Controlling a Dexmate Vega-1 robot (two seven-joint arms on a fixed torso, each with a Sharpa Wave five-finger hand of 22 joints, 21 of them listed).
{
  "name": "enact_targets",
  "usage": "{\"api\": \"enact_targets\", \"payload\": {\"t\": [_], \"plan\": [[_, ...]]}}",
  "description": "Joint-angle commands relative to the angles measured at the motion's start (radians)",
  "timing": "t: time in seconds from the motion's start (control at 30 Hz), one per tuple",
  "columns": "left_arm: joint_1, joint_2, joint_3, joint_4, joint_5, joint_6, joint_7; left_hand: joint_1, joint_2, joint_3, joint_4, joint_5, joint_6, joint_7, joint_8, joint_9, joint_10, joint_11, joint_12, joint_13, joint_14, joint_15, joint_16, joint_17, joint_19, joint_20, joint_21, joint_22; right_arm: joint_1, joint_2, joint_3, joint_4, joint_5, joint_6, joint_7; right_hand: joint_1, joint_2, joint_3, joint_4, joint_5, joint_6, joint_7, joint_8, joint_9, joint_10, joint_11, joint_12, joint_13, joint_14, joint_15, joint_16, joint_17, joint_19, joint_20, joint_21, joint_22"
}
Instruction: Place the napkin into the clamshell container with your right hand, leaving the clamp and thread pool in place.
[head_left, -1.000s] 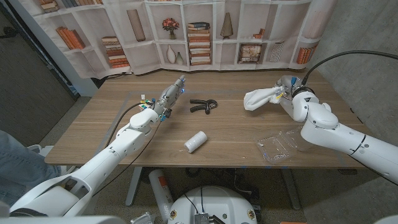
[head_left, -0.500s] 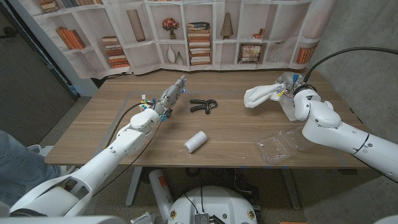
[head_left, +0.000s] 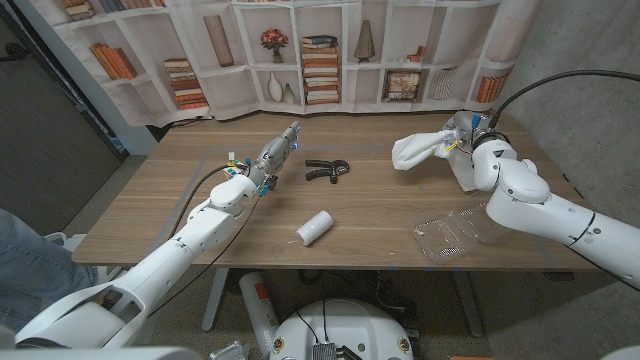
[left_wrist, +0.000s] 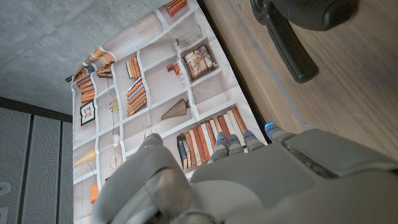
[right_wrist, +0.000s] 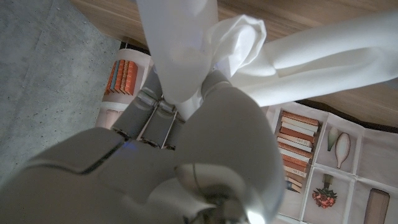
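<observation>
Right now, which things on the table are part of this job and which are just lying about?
Part of the job:
- napkin, held up by the right hand
- clamshell container, lying open near the table's front edge

Lying about, to stay put:
- black clamp, mid-table
- white thread spool, on its side
- left hand, holding nothing, short of the clamp
</observation>
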Motion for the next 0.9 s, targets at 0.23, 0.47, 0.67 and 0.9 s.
{"api": "enact_targets", "payload": {"t": [0.23, 0.47, 0.67, 0.9], "plan": [[0.003, 0.002, 0.0, 0.0, 0.002, -0.001, -0.003, 0.007, 0.012, -0.006, 0.001, -0.003, 0.004, 0.001, 0.002, 0.002, -0.007, -0.001, 0.002, 0.004, -0.051, 0.008, 0.0, 0.004, -0.128, 0.007, -0.005, 0.004, -0.082, -0.057, 0.097, -0.068, 0.061, 0.05, -0.056, 0.033, 0.043, 0.006, 0.002, 0.005, 0.008, 0.002, -0.002, 0.008, 0.051, -0.044, -0.004, 0.007, 0.053, -0.091, 0.003, 0.006, -0.016, -0.096, 0.016, -0.003], [-0.003, 0.004, 0.006, -0.007, 0.008, 0.006, -0.005, 0.008, 0.013, -0.006, 0.001, -0.004, 0.005, 0.003, 0.002, 0.002, -0.007, -0.001, 0.002, 0.004, -0.05, 0.008, 0.0, 0.004, -0.128, 0.007, -0.005, 0.004, -0.171, -0.093, 0.186, -0.083, 0.133, 0.13, -0.124, 0.032, 0.041, 0.007, 0.0, 0.003, 0.011, -0.001, -0.003, 0.009, 0.053, -0.046, -0.007, 0.01, 0.053, -0.094, 0.001, 0.006, -0.022, -0.096, 0.022, -0.005], [-0.007, 0.006, 0.01, -0.019, 0.015, 0.015, -0.002, 0.008, 0.013, -0.007, 0.0, -0.004, 0.005, 0.002, 0.002, 0.002, -0.007, -0.001, 0.002, 0.004, -0.052, 0.008, 0.0, 0.004, -0.128, 0.007, -0.005, 0.004, -0.24, -0.111, 0.249, -0.088, 0.174, 0.181, -0.187, 0.031, 0.038, 0.007, -0.001, 0.003, 0.013, -0.003, -0.005, 0.01, 0.054, -0.053, -0.011, 0.012, 0.052, -0.093, -0.001, 0.007, -0.031, -0.096, 0.028, -0.008], [-0.005, 0.012, 0.008, -0.035, 0.018, 0.021, 0.005, 0.009, 0.014, -0.008, 0.0, -0.004, 0.005, 0.002, 0.002, 0.002, -0.007, -0.001, 0.002, 0.004, -0.052, 0.008, 0.0, 0.004, -0.128, 0.007, -0.005, 0.004, -0.307, -0.132, 0.315, -0.079, 0.211, 0.281, -0.252, 0.032, 0.039, 0.009, -0.002, 0.003, 0.018, -0.003, -0.006, 0.01, 0.058, -0.054, -0.014, 0.015, 0.053, -0.094, -0.003, 0.009, -0.04, -0.096, 0.035, -0.012]]}}
